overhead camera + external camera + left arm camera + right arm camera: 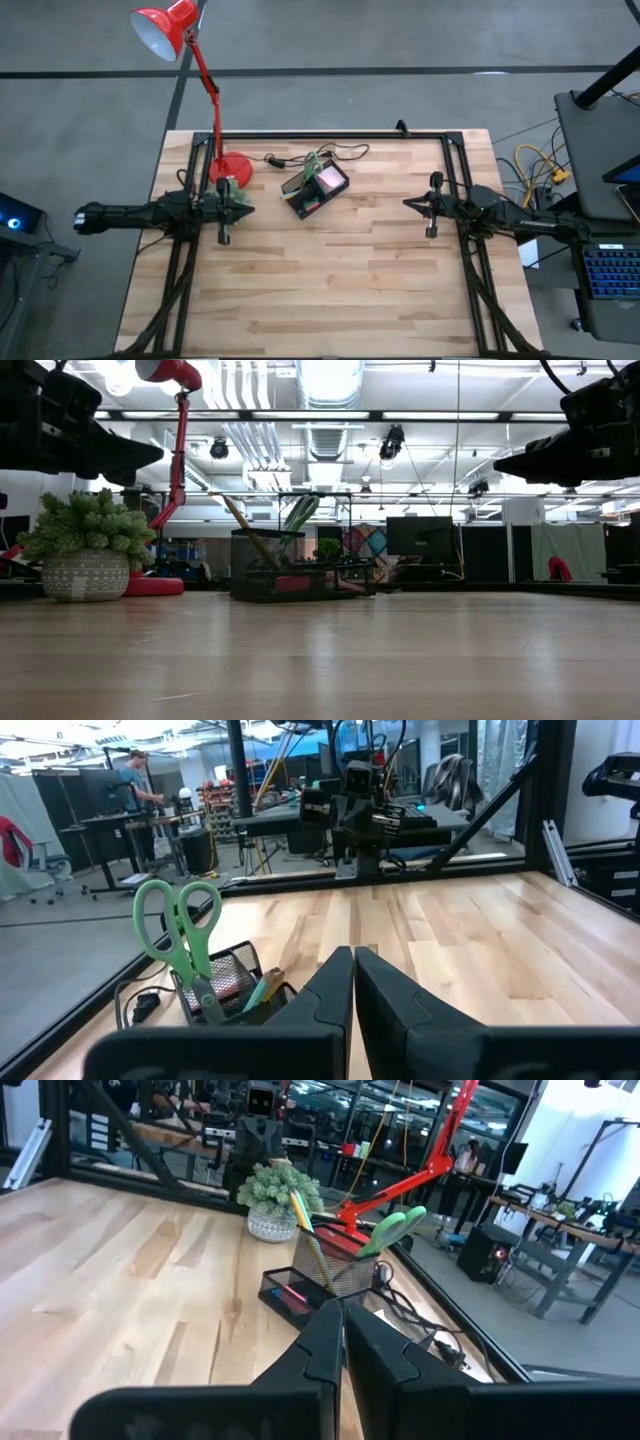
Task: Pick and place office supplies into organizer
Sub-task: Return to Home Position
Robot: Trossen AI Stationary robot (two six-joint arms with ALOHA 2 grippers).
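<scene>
Both arms hang above the wooden table [330,285], the left gripper [353,955] and the right gripper [340,1308] each with fingers pressed together and holding nothing. Between them, toward the table's far edge and nearer the left arm, sits the black mesh organizer [299,209], well apart from either gripper. Green-handled scissors [191,966] stand upright in its tall compartment, handles up, apart from a yellow pencil [303,1215] that leans out of another corner. A pink sticky-note pad [326,179] lies flat in the open tray section. A red desk lamp [165,28] rises just beside the organizer, its round base next to a small potted plant [88,525] under the left arm.
</scene>
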